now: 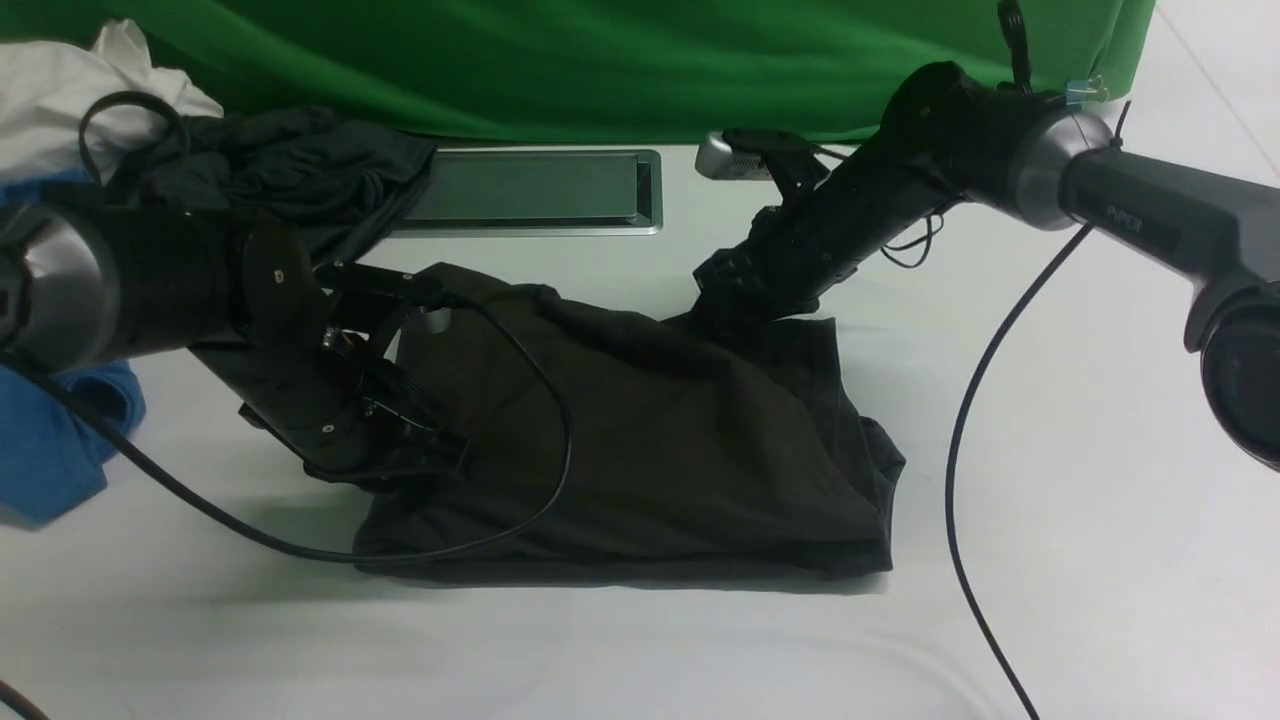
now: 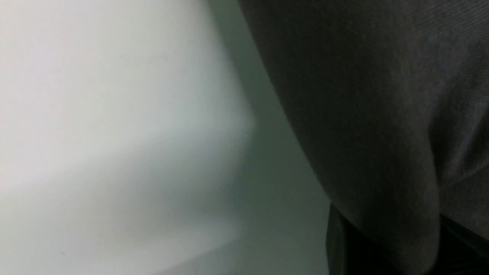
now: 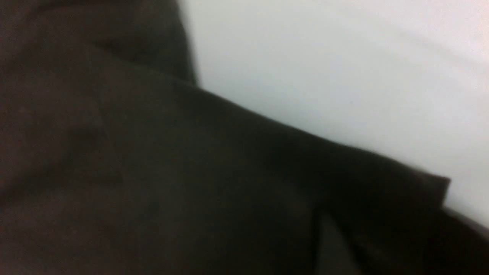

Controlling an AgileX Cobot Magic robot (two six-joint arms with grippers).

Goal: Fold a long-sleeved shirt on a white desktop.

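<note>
Green cloth backdrop (image 1: 600,60) hangs behind the white bench (image 1: 1050,600), and a silver-framed cable hatch (image 1: 530,190) is set into the bench's far side. The long-sleeved shirt (image 1: 680,450) lies bunched in the middle of the bench, just in front of the hatch. It is doubled over itself, with loose folds along its right edge.

My left arm (image 1: 150,280) reaches in low from the left. My left jaws are down at the shirt's left edge, sunk in the cloth, and I cannot tell whether they pinch it or stand apart. My right arm (image 1: 900,190) slants down to the shirt's far right corner. My right jaws are hidden behind a raised fold there, so I cannot tell their state either.

Both wrist views show dark knit close up against the white bench, and the left one also shows my black fingertips on either side of a fold. A black cable (image 1: 560,440) loops across the shirt's left half. At far left, a dark teal-grey garment (image 1: 300,170), a white cloth (image 1: 60,80) and a blue shirt (image 1: 50,450) lie heaped.
</note>
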